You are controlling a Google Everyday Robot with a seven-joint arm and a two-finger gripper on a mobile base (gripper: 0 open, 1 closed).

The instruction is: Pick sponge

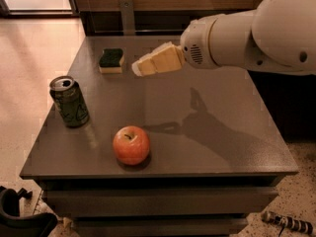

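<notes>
The sponge, a small block with a dark green top over pale yellow foam, lies at the far left of the grey table. My gripper, pale yellow and blocky on a white arm, hovers above the table just right of the sponge, its tip pointing left toward it. It holds nothing that I can see.
A green soda can stands upright near the table's left edge. A red apple sits near the front edge. A dark wall and a metal post stand behind the table. Tiled floor lies to the left.
</notes>
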